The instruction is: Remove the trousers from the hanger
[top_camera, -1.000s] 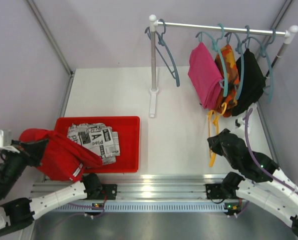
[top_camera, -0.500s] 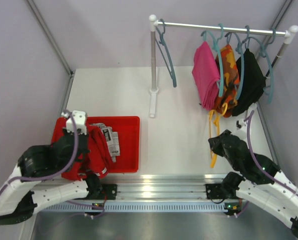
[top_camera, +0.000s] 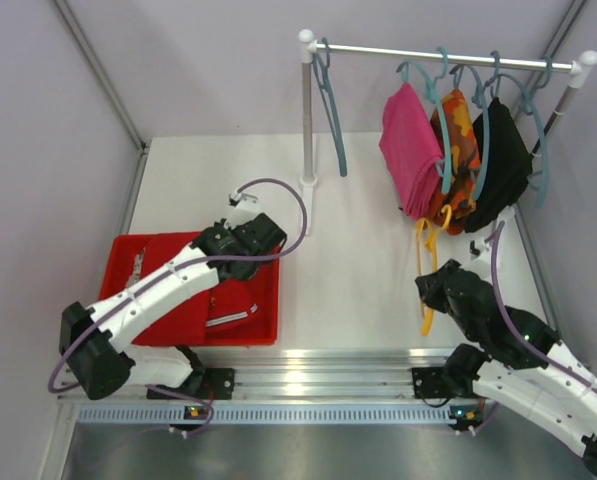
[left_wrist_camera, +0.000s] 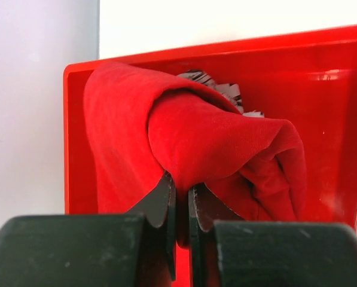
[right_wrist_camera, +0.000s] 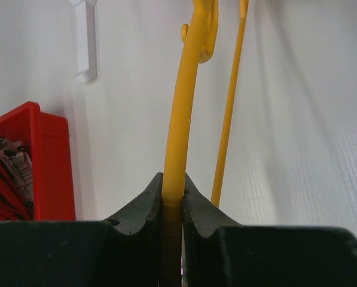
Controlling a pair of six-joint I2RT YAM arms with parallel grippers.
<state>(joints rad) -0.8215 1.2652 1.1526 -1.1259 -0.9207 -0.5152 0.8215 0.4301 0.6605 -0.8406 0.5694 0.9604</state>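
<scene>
A: Far left, the left gripper [left_wrist_camera: 180, 183]: jaws shut, pinching a fold of the soft red cloth trousers [left_wrist_camera: 220, 140]. The bundle slumps just ahead of the tips inside the glossy red plastic bin [left_wrist_camera: 322, 66], over the black-and-white patterned trousers [left_wrist_camera: 225, 91].

B: So that pair likely only wants letting go. And rightward?

A: The right gripper [right_wrist_camera: 173, 178]: clamped on the thin yellow plastic hanger [right_wrist_camera: 186, 89], which is bare, long axis straight ahead of the fingers.

B: What's on the metal rail [top_camera: 378, 48]?

A: Three pairs: magenta pink trousers [top_camera: 410, 150], orange camouflage trousers [top_camera: 461, 140], plain black trousers [top_camera: 503, 160]. Limp on teal hangers [top_camera: 444, 140], above and beyond the right gripper, long axes hanging down. Right arm clearly nearer; left well apart.
</scene>
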